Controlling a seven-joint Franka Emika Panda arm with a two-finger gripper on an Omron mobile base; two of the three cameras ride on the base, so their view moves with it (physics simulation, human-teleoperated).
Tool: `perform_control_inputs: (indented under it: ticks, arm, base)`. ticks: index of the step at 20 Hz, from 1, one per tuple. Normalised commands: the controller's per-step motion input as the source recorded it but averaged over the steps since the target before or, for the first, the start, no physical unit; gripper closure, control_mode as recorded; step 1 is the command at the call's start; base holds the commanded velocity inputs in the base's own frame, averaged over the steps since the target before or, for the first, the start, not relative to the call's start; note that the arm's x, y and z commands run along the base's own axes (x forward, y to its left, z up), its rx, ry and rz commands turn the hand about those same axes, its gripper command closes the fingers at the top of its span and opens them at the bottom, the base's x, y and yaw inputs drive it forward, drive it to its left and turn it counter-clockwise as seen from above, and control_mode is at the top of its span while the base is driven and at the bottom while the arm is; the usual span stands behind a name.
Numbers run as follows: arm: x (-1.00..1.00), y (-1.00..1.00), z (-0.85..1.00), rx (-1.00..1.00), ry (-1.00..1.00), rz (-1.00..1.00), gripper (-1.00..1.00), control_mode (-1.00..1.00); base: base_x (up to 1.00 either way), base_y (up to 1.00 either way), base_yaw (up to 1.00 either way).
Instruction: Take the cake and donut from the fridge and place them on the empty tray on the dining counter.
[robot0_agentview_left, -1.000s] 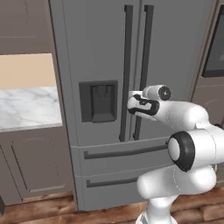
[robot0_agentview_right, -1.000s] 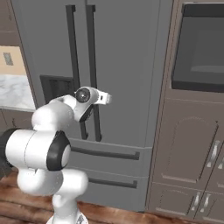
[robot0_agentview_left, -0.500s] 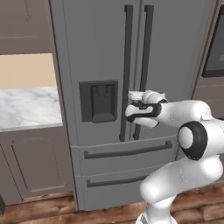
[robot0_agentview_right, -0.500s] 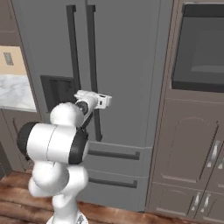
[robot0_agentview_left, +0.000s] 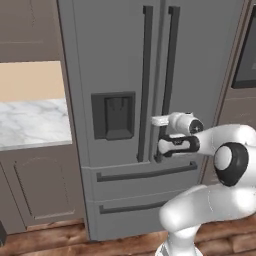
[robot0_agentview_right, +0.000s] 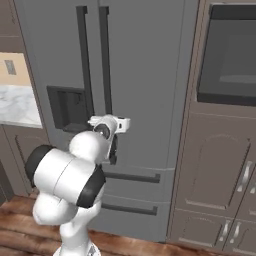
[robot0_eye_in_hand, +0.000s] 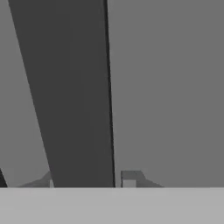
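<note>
Fridge (robot0_agentview_left: 115, 65) handle (robot0_agentview_left: 167, 75) between tool (robot0_agentview_left: 159, 146) fingers

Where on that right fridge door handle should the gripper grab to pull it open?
Low on the right handle, straight on from the front. It is a long vertical bar standing off the fridge door, so the gripper can straddle it sideways there.

Both base views face the fridge (robot0_agentview_left: 125, 100) from either side, hand view probably pressed against its handle (robot0_eye_in_hand: 70, 96)
</note>
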Motion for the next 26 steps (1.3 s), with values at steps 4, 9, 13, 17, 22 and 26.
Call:
perform_control_inputs:
  ticks: [4,9,13,17,22,26]
  arm:
    - [-0.37,-0.54,0.72,-0.07,0.35,0.1,1.0,-1.0]
    - [-0.56,-0.85,0.54,-0.03,0.29,0.13,1.0,-1.0]
    - [-0.67,-1.0,0.44,0.0,0.17,0.14,1.0,-1.0]
    - [-0.68,-1.0,0.4,0.0,0.07,0.14,1.0,-1.0]
    - [-0.64,-1.0,0.4,0.0,0.02,0.16,1.0,-1.0]
    - [-0.5,-1.0,0.38,0.0,0.0,0.16,1.0,-1.0]
  base:
    - [0.0,0.0,0.0]
    - [0.0,0.0,0.0]
    - [0.0,0.0,0.0]
    - [0.0,0.0,0.0]
    - [0.0,0.0,0.0]
    - [0.0,0.0,0.0]
